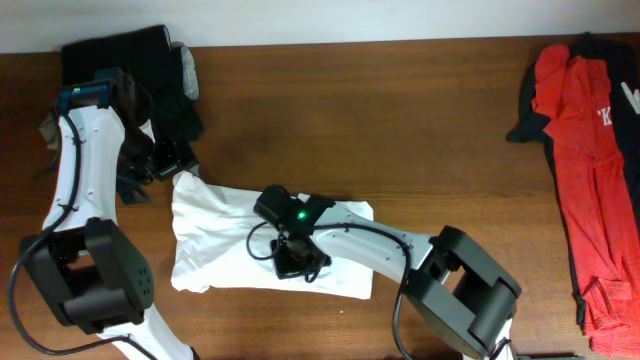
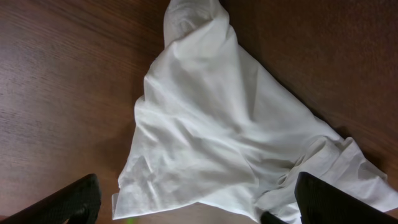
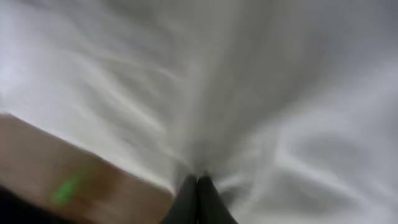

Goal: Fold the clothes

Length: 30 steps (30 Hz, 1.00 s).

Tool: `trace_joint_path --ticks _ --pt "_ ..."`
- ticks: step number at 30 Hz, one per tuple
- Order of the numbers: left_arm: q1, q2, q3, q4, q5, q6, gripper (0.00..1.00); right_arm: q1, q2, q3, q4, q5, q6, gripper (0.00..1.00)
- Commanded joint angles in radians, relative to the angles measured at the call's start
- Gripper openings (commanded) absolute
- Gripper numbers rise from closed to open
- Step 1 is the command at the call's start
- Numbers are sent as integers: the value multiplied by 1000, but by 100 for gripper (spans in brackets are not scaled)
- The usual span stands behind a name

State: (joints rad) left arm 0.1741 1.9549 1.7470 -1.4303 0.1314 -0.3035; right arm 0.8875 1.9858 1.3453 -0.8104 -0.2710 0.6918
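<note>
A crumpled white T-shirt (image 1: 215, 235) lies on the wooden table (image 1: 400, 130), left of centre. My right gripper (image 1: 297, 262) is down on the shirt's right half. In the blurred right wrist view its fingers (image 3: 199, 190) are pressed together, pinching white fabric (image 3: 261, 93). My left gripper (image 1: 170, 162) hovers at the shirt's far left corner. In the left wrist view its fingers (image 2: 199, 211) are wide open and empty, apart from the shirt (image 2: 217, 124), which spreads out below them with a bunched corner at the top.
A pile of dark clothes (image 1: 160, 60) lies at the table's back left, next to my left arm. A red and navy garment (image 1: 590, 150) lies along the right edge. Bare wood shows between the shirt and the red garment.
</note>
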Motion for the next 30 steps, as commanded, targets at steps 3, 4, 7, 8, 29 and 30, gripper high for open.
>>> trace_joint_path --ticks 3,4,7,8,29,30 --pt "-4 -8 7 -2 10 5 99 -154 -234 57 -183 119 -43 18" --pt "-4 -8 7 0 10 5 99 -183 -248 57 -192 119 -65 23" --pt "-4 -8 7 0 10 5 99 -257 -233 51 -204 118 -93 24" --pt "-4 -8 7 0 10 5 99 -276 -212 47 -204 118 -93 24" --pt "-4 -8 7 4 10 5 99 -523 7 37 -256 271 -163 6" --pt "-4 -8 7 4 9 5 99 -532 -17 37 -266 257 -161 4"
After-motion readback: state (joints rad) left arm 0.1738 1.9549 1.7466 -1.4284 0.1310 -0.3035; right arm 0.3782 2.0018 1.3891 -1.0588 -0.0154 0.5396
